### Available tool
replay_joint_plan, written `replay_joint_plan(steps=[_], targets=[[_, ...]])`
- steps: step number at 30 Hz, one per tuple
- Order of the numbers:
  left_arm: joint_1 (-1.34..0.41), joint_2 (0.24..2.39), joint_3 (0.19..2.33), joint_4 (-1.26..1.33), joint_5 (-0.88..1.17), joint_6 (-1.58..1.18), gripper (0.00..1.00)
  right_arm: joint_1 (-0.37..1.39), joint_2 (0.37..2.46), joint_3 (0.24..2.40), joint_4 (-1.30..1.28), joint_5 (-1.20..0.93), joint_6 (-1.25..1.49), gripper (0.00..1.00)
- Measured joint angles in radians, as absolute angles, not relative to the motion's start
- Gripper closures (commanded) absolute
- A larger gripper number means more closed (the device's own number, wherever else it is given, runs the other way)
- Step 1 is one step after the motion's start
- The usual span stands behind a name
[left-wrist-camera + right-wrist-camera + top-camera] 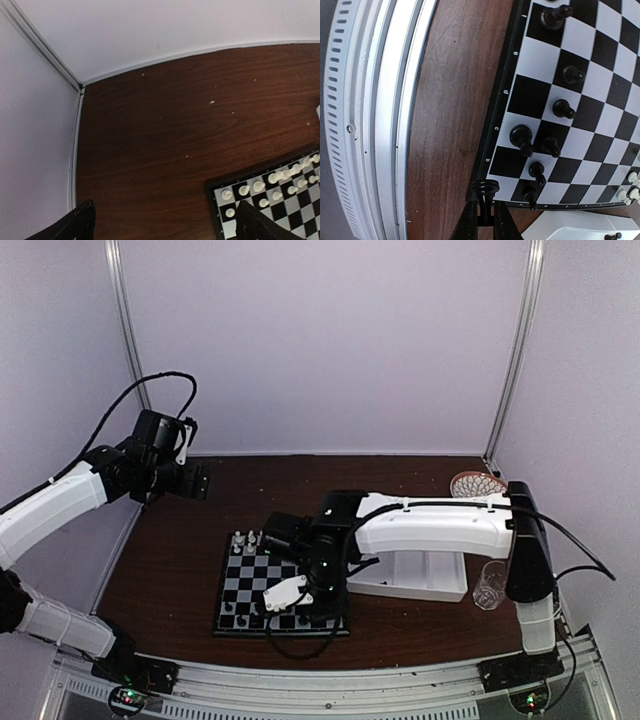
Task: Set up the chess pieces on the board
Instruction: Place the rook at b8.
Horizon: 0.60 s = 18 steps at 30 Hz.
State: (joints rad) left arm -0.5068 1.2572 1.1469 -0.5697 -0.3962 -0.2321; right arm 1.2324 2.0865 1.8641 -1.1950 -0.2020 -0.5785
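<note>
The board (262, 580) lies on the brown table in front of the arms. White chess pieces (248, 540) stand in its far rows and black ones (230, 608) in its near rows. My right gripper (486, 205) is shut on a black piece (485, 187), held base-first over the board's border corner (492, 150). Several black pieces (521, 137) stand on nearby squares. In the top view the right gripper (288, 595) hangs over the board's near right part. My left gripper (165, 225) is open and empty, raised at far left (198, 480); it sees the board's corner (212, 200) and white pieces (258, 186).
A white divided tray (420, 578) sits right of the board, partly under the right arm; one black piece (612, 236) lies in it. A clear cup (489, 586) and a patterned bowl (475, 483) stand at the right. A metal rail (380, 125) runs along the front edge.
</note>
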Motion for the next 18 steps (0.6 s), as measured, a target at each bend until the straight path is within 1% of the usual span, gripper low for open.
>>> replay_joint_plan(steps=[4,9,18], targets=[[-0.464,1.250,1.111,-0.585,-0.411,-0.219,0.03,1.279,2.157,1.917,-1.246,-0.131,-0.598,1.00],[-0.464,1.214,1.111,-0.575,-0.402,-0.214,0.03,1.299,2.214,1.977,-1.302,-0.080,-0.605,1.00],[-0.464,1.205,1.111,-0.574,-0.379,-0.214,0.03,1.299,2.223,1.992,-1.349,-0.019,-0.623,1.00]])
